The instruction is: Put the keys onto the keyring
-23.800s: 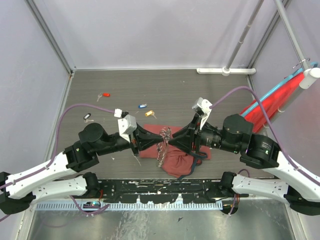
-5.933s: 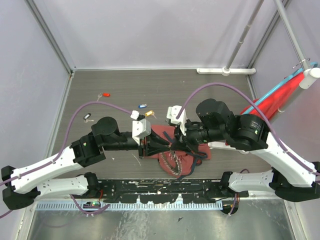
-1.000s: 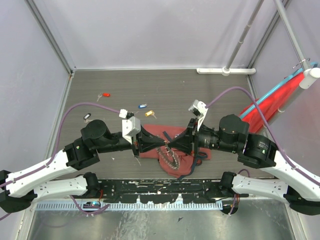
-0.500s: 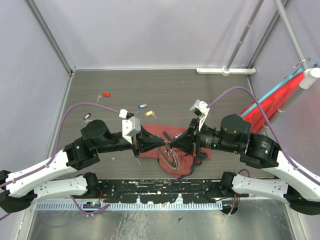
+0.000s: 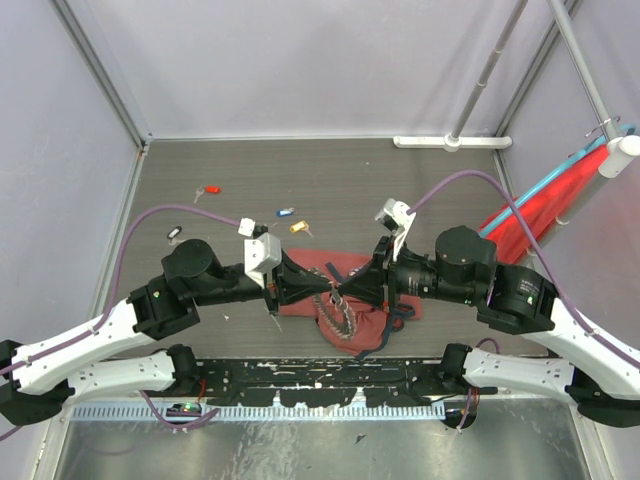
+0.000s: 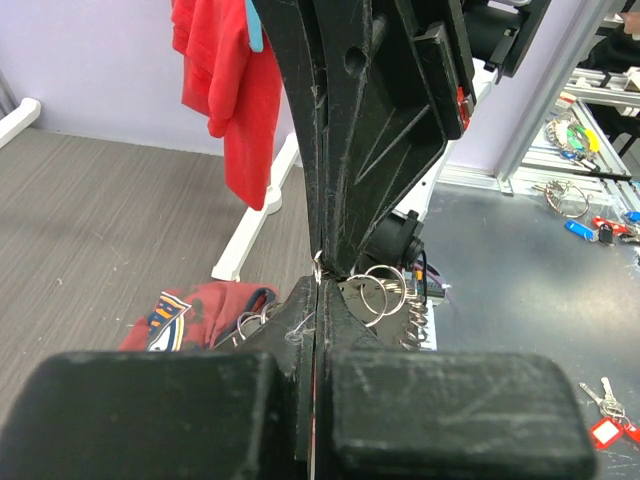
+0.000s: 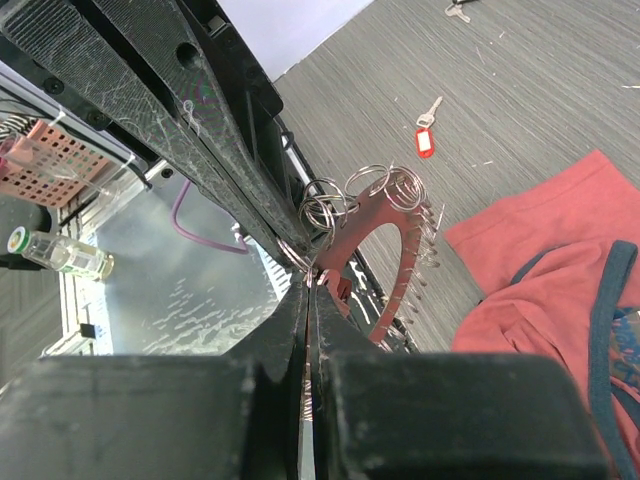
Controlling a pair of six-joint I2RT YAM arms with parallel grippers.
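Both hands meet tip to tip over the dark-red cloth bag (image 5: 372,322). My left hand (image 5: 328,293) is fully closed. My right hand (image 5: 342,292) is closed too, and each wrist view shows thin wire nipped at the very fingertips. I take it that both are pinching a small thin wire keyring at the end of the dark-red band with silvery spikes (image 5: 343,318), which hangs below the meeting point just above the bag.

I expect the keyring to be light but awkward. The wire is springy and slick, and the band will swing and shift the balance. The bare wire of the ring is the place to hold it, close to the split so that it can be pried open. A grip on the dangling band would let it twist.

The small loose keys with red (image 5: 209,189), blue (image 5: 285,212), yellow (image 5: 297,227) and black (image 5: 175,234) plastic heads lie well apart from the hands on the grey wood-grain worktop (image 5: 420,185). They are thin, flat and hard to pinch off the surface, so the plastic head looks like the best hold.

From above, the hands cover the exact pinch points. In both wrist views my own fingers fill most of the picture. I cannot find the ring's opening, nor tell how many of the small rings (image 6: 375,290) bunched by the fingertips are caught in the pinch.
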